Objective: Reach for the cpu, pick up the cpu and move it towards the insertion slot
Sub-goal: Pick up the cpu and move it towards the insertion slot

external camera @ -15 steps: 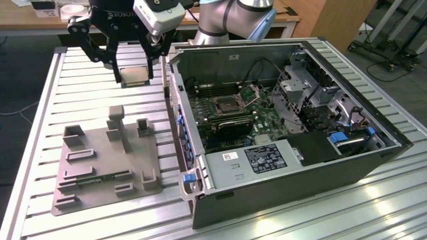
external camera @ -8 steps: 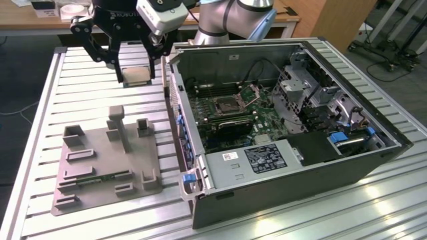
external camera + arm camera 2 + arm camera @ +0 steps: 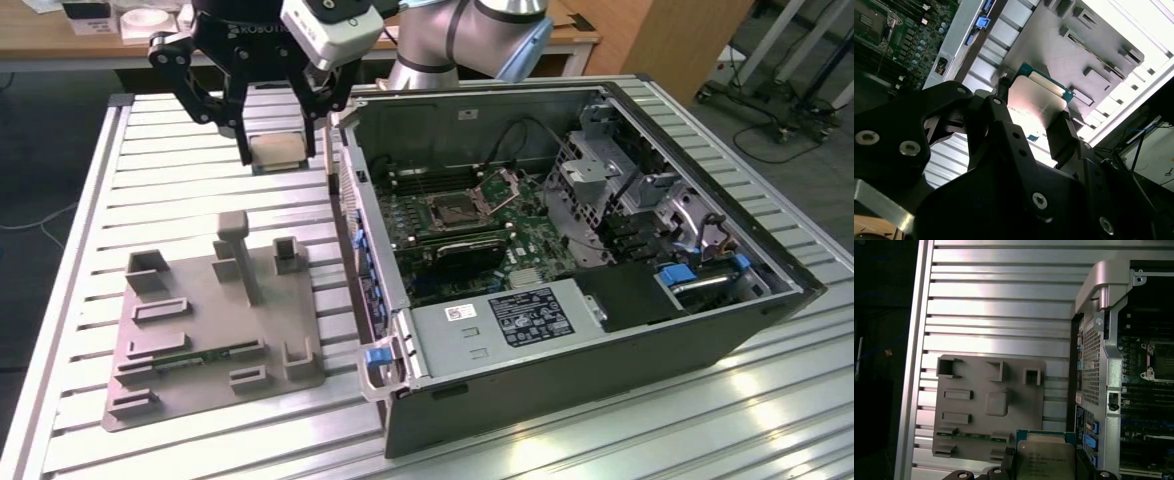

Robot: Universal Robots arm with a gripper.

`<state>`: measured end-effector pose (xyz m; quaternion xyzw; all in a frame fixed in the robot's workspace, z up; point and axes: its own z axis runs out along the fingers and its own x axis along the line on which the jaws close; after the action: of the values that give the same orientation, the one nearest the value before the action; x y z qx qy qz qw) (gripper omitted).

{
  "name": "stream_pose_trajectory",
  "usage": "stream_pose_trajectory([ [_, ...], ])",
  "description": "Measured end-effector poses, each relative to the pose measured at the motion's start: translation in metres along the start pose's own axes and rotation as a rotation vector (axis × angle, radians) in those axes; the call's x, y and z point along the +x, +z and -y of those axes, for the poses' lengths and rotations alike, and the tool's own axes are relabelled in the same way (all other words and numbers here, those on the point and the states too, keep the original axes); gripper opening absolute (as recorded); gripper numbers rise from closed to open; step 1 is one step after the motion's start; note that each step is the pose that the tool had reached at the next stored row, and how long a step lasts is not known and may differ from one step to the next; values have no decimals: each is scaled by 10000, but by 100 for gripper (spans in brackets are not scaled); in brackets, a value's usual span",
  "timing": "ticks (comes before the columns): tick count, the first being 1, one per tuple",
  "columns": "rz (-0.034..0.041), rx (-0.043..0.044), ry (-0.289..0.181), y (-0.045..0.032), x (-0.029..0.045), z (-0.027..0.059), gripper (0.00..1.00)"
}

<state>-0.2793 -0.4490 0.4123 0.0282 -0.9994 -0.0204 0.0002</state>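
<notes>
My pincer (image 3: 279,150) is pinching the cpu (image 3: 279,151) between its two black fingers (image 3: 248,130). I hold the cpu up in the air, above the far part of the worktop (image 3: 174,200), just beside the open computer case's wall on the exterior view's left. In the second wrist view the cpu (image 3: 1036,102) shows its shiny silver face with a thin green edge, and a finger (image 3: 1066,135) presses on its side. In the first wrist view the cpu (image 3: 1045,460) sits right in front of me with small print on it.

The worktop is made of long silver metal slats with thin gaps between them. A grey plastic tray (image 3: 214,330) with little upright blocks lies flat on it, near the edge on the exterior view's left. The computer case lies on its side next to the tray, with its lid off.

Inside the case is a green board. The insertion slot (image 3: 451,210) is a square with a shiny silver frame and a dark middle, and its metal flap (image 3: 509,185) stands open. The slot is well apart from the cpu.

Behind the worktop I see a wooden desk (image 3: 80,45) and a grey floor with black cables (image 3: 781,135).
</notes>
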Motion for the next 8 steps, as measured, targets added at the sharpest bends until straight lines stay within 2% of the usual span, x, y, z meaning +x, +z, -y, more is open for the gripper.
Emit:
stream_pose_trajectory([
  [8, 0, 1, 0, 0, -44, 2, 55],
])
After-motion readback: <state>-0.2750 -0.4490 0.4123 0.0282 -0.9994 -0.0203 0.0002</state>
